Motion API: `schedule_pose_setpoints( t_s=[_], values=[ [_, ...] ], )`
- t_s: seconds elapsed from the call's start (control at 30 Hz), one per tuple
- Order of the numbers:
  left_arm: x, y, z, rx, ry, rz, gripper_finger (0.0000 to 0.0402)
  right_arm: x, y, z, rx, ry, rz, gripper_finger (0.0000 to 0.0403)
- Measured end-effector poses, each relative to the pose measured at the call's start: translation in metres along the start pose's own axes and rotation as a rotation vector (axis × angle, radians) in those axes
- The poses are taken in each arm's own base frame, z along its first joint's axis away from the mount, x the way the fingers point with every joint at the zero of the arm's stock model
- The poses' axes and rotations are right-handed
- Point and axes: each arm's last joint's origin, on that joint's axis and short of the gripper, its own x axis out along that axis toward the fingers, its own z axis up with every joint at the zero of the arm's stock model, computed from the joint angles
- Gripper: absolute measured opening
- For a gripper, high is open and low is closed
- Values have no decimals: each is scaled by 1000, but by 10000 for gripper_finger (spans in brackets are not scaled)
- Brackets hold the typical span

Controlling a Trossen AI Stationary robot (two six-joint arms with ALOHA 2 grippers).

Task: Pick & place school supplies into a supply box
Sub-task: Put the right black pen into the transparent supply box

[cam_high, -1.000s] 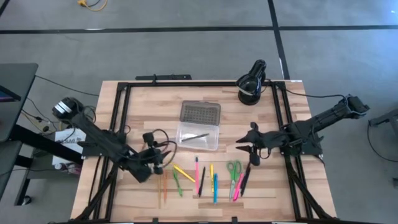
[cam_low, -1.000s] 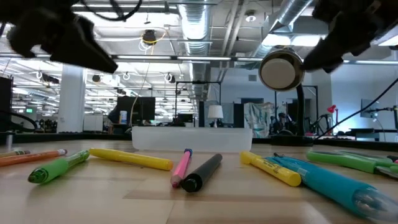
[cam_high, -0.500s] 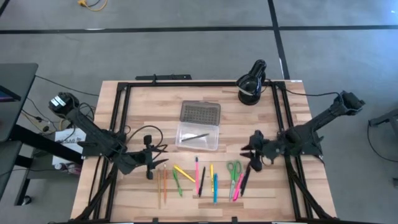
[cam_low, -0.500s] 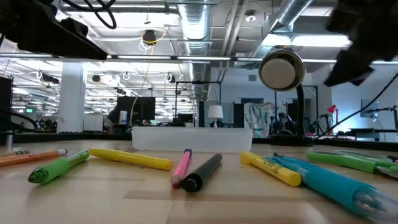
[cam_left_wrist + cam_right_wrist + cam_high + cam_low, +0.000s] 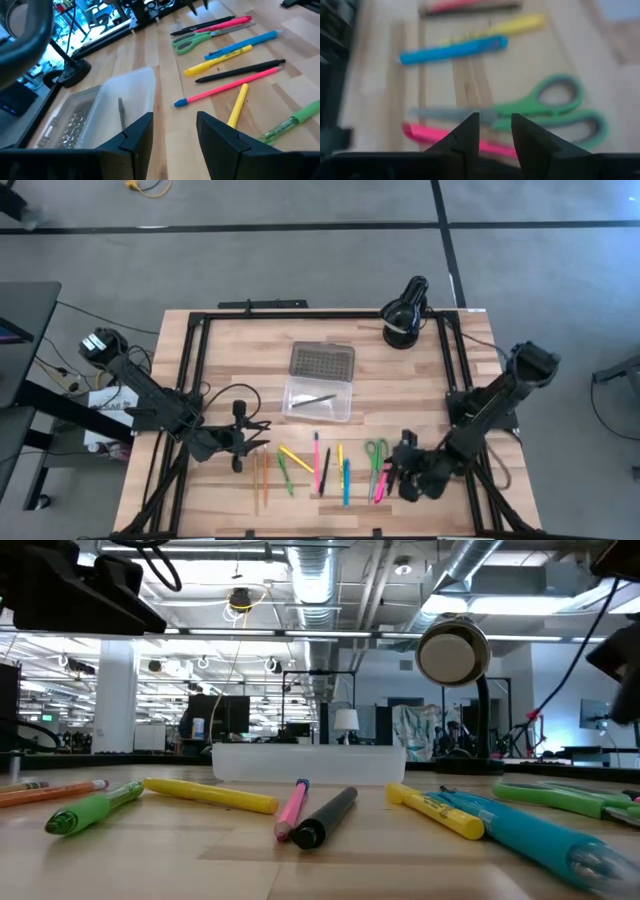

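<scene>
High view: the right gripper (image 5: 392, 472) has swung from mid-table down toward the front edge, now over the green-handled scissors (image 5: 376, 451) and pink marker (image 5: 381, 483), fingers parted and grasping nothing, while the left gripper (image 5: 262, 435) holds its place near the orange pencils (image 5: 260, 477), released; the clear plastic box (image 5: 320, 396), dotted grey lid (image 5: 322, 361) hinged back, sits mid-table holding one thin pencil. Low view: round-bodied markers lie on the wood-grain table (image 5: 200, 860) before the box (image 5: 308, 762). Right wrist view: its fingers (image 5: 465, 135), slightly apart, hang over the scissors (image 5: 540, 107).
</scene>
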Motion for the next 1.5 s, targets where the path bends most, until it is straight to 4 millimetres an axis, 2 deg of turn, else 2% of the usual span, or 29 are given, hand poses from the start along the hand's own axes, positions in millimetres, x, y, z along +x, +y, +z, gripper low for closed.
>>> schedule_pose_setpoints(
  t_s=[0.17, 0.4, 0.57, 0.8, 0.97, 1.13, 1.5],
  values=[
    [-1, 2, 3, 11, -19, 36, 146, 12, 20, 1, -24, 205, -96, 84],
    [-1, 4, 10, -18, -69, 65, 146, -5, 42, 11, -1, 208, -135, 75],
    [-1, 4, 11, -57, -83, 65, 146, -13, 33, 8, 208, 263, -234, 74],
    [-1, 4, 11, -127, -84, 64, 146, -10, 26, 13, 460, 256, -305, 74],
    [-1, 4, 11, -149, -84, 63, 146, 0, 22, 9, 524, 348, -354, 74],
    [-1, 4, 10, -147, -78, 63, 146, 7, 22, 6, 568, 360, -377, 83],
    [0, 4, 9, -135, -67, 63, 146, 12, 20, 10, 625, 349, -376, 147]
  ],
)
